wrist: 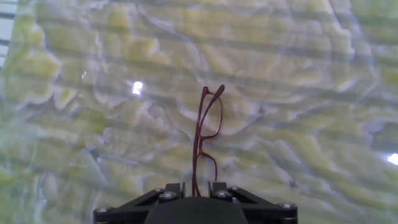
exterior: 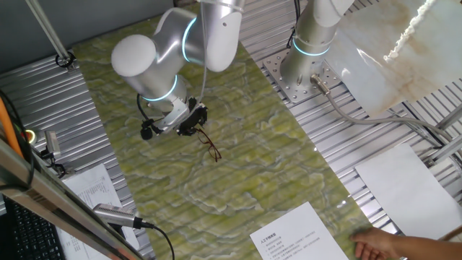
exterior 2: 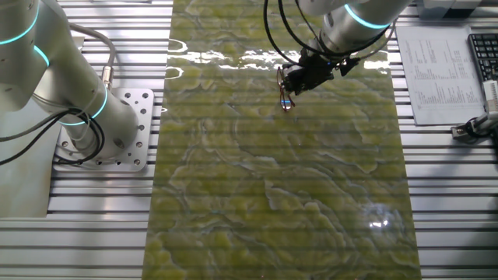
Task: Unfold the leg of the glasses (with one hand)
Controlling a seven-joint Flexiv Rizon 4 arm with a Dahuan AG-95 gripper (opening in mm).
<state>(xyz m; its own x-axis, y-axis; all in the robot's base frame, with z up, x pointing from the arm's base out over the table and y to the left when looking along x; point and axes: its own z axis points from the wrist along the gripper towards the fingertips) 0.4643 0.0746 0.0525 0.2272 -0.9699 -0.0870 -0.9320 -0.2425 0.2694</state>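
Observation:
The glasses (wrist: 208, 134) have a thin reddish-brown wire frame and clear lenses. In the hand view they stand out straight ahead of my black gripper (wrist: 194, 188), whose two fingers are closed on the near end of the frame. In one fixed view the glasses (exterior: 210, 144) hang from the gripper (exterior: 195, 123) just above the green marbled cloth (exterior: 238, 166). In the other fixed view the gripper (exterior 2: 294, 84) holds the glasses (exterior 2: 287, 100) near the far end of the cloth. Both legs look folded against the frame.
A second silver arm's base (exterior: 307, 61) stands on a metal plate beside the cloth. Printed sheets (exterior: 299, 238) lie at the cloth's near end, with a bare human hand (exterior: 379, 245) beside them. A keyboard (exterior 2: 484, 54) and papers (exterior 2: 436, 70) lie at one side.

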